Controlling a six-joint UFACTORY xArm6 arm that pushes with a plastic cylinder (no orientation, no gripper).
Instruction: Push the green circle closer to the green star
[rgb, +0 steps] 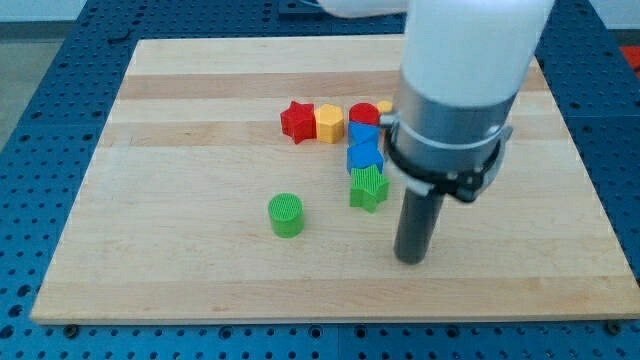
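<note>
So the green circle (286, 214) sits alone toward the board's (150, 250) lower middle, well apart from everything, meaning it still needs a shove rightward. Next over, the red star (296, 121) and a yellow block (329, 123) sit touching at the head of a cluster, then a red circle (363, 113), two blue blocks (364, 147) stacked down the view, and the green star (368, 187) capping the bottom. My tip (411, 258) is planted right of the star, wrong side for pushing I'd say. No jaws here, just a plain rod, touching nothing.
</note>
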